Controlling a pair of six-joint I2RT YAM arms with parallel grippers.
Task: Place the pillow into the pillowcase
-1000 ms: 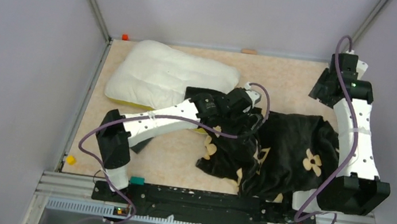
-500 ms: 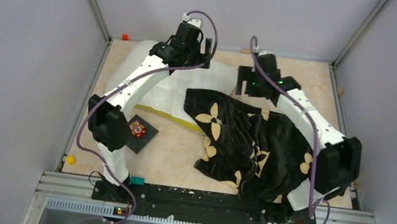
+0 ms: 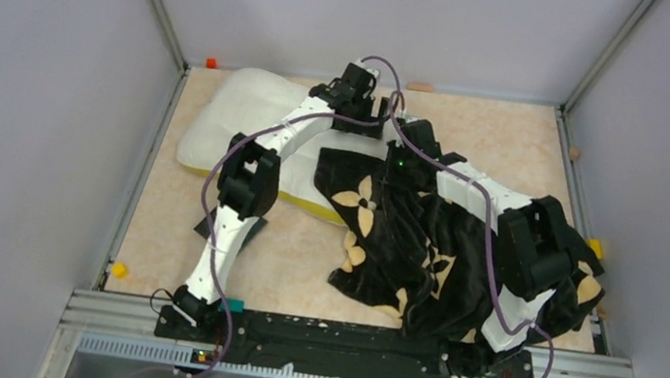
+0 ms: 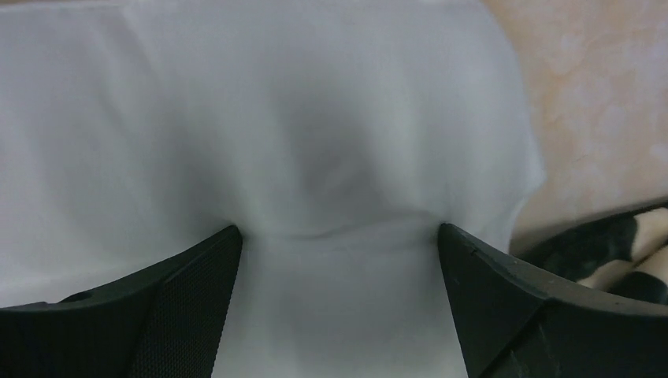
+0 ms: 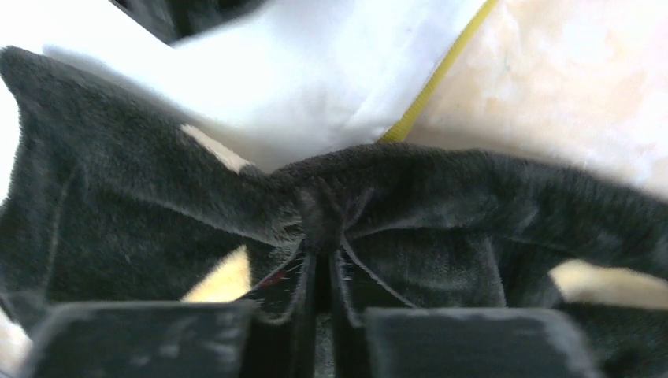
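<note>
While the right gripper [image 5: 319, 276] pinched a thin fold of the pillowcase [image 3: 446, 248] rim and the left gripper [image 4: 339, 236] pressed wide open on the pillow [image 3: 247, 124], lying outside the pillowcase at its left, a pull could slip the velvet free and close the mouth.

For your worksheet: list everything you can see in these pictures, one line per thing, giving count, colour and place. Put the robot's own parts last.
pillow: one, white with a yellow edge, far left of the table
pillowcase: one, black with cream flowers, crumpled, centre to right
card: one, dark, mostly hidden under the left arm
yellow blocks: two, near-left corner and right edge
orange block: one, far-left corner
table: one, beige, walled in grey
left gripper: one, black, open, pressed onto the pillow
right gripper: one, black, shut on a pinch of pillowcase
</note>
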